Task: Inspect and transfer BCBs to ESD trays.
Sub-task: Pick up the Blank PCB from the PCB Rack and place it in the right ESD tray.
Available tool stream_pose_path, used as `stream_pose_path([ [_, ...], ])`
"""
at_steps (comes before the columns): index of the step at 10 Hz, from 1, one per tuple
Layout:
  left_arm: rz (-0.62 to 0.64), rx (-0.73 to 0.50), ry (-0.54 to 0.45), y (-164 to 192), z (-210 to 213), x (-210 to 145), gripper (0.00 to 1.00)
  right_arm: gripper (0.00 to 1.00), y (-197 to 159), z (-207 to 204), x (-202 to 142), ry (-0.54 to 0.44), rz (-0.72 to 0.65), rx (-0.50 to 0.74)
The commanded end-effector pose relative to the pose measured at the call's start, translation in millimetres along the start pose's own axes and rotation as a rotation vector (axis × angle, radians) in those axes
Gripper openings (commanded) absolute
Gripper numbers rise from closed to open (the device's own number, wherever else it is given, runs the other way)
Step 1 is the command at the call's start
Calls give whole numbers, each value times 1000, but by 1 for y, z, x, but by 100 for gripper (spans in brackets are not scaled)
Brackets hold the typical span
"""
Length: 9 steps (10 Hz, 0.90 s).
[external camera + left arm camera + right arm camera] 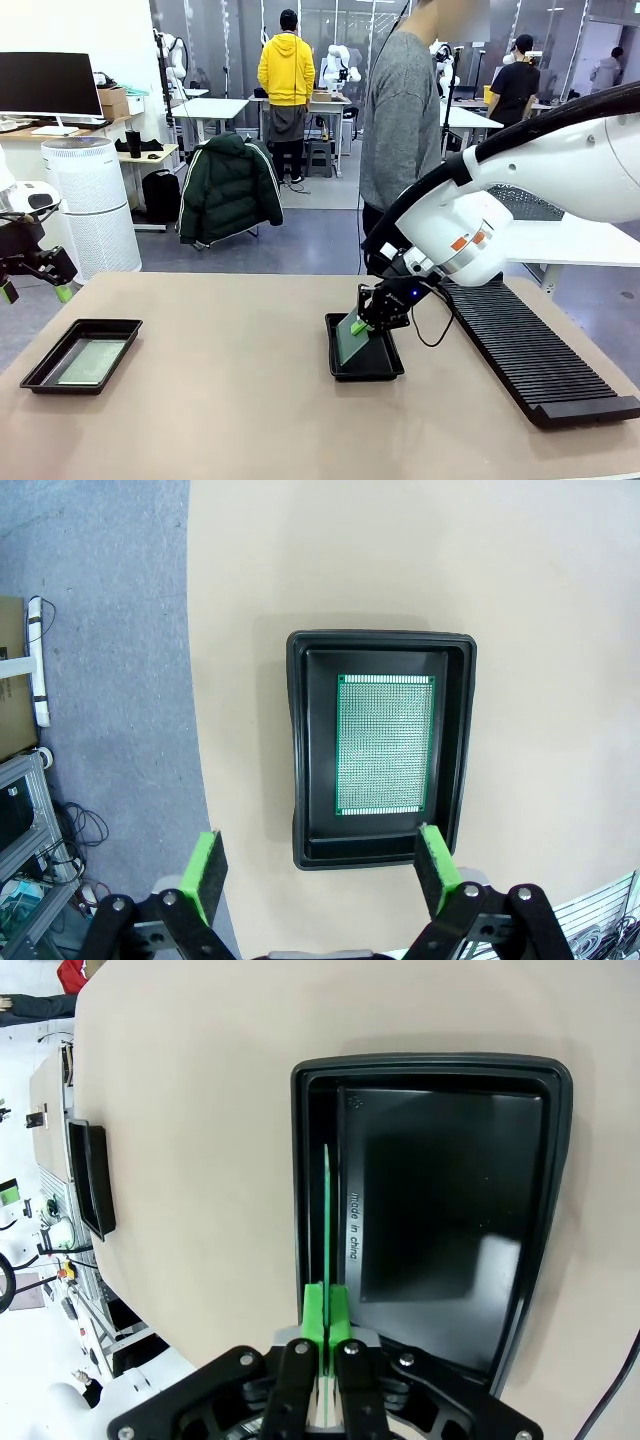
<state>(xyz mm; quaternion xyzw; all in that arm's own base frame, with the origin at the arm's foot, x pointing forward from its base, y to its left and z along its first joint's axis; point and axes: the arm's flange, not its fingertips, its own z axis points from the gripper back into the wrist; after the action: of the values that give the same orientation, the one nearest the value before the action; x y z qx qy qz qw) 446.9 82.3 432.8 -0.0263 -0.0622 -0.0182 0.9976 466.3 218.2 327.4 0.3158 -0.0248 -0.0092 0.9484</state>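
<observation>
Right end effector [362, 322]: closed on the upper edge of a green BCB [351, 340], centre-right of the front frame; in the right wrist view the green pads [326, 1315] pinch the board at bottom centre.
Held BCB: seen edge-on in the right wrist view [327, 1215], standing on edge inside the near tray, along its left inner wall; tilted in the front view.
Near ESD tray [385, 368]: black, on the counter [240, 400], centre-right of the front frame; in the right wrist view its bare floor [450, 1190] lies to the right of the board.
Left end effector [318, 875]: open, green pads wide apart at the bottom of the left wrist frame, hovering above the far tray; gripping nothing. In the front view it sits at the left edge [35, 280], above counter level.
Far ESD tray [40, 372]: lower left of the front frame; centre of the left wrist frame [300, 780].
Second BCB [385, 743]: flat on the far tray's floor.
Slotted rack [530, 355]: long, black, ribbed; right side of the front frame, well apart from both trays.
Person [400, 120]: standing beyond the counter's far edge, top centre of the front frame.
</observation>
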Motion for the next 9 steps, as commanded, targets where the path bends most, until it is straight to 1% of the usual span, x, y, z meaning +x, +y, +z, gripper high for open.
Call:
stream_pose_path([
  [1,-2,2,-8,1,-1,-1,100,2,5,-9,4,-14,-11,-47],
  [6,-2,2,-8,1,-1,-1,100,2,4,-15,7,8,-16,-94],
  [7,-2,2,-8,1,-1,-1,100,9,6,-14,7,15,-19,-108],
  [9,-2,2,-8,1,-1,-1,100,29,9,-12,7,25,-21,-138],
])
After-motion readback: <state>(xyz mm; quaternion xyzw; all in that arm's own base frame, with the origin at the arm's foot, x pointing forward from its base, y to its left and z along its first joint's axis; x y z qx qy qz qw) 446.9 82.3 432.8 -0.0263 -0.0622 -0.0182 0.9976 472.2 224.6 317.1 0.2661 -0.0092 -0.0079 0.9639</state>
